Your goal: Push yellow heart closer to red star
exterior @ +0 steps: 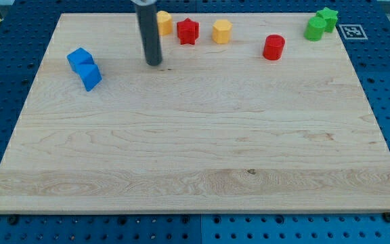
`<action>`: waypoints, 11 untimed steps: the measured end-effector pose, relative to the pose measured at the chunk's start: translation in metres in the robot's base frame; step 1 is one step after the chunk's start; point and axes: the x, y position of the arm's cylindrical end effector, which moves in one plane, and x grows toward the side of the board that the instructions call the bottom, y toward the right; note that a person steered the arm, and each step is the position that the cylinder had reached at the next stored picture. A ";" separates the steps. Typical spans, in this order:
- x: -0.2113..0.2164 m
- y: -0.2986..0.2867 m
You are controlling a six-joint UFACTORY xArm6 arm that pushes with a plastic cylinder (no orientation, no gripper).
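The yellow heart (pixel 164 23) lies near the view's top edge of the wooden board, partly hidden on its left side by my rod. The red star (pixel 188 31) sits just to its right, with a small gap between them. My tip (pixel 154 63) rests on the board below and slightly left of the yellow heart, apart from it.
A yellow hexagon block (pixel 221 31) lies right of the red star. A red cylinder (pixel 273 47) is further right. Two green blocks (pixel 321 24) sit at the top right corner. Two blue blocks (pixel 84 68) lie at the left. The board's top edge (pixel 249 13) is close behind the row.
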 end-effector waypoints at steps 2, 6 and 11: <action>0.011 0.001; -0.077 -0.078; -0.140 0.030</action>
